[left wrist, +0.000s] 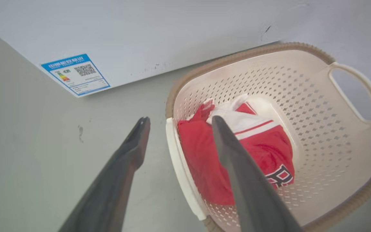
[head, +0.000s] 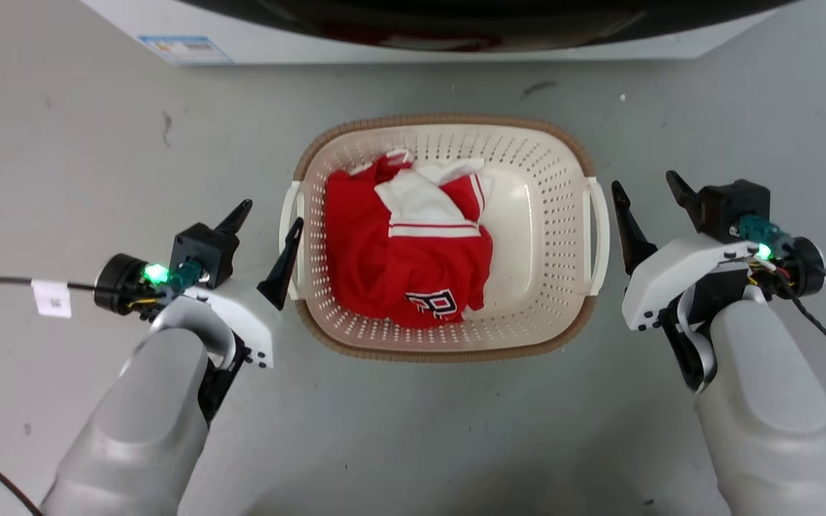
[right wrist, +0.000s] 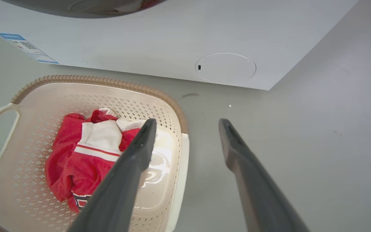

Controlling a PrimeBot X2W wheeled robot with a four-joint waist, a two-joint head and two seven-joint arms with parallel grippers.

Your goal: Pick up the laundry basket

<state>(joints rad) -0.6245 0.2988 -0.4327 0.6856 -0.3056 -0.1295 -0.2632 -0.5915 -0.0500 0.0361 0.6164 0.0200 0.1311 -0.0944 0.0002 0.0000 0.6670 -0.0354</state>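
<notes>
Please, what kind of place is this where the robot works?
Most likely a laundry area, in a home or a test room. A white washing machine with an energy label stands on the grey floor, and before it a laundry basket holds a red-and-white garment.

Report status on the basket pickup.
Not done yet: left gripper and right gripper open, flanking the basket at its handles. Now: empty fingers hover near each handle in the wrist views. Left: close, lift; basket sits on the floor, ungripped.
</notes>
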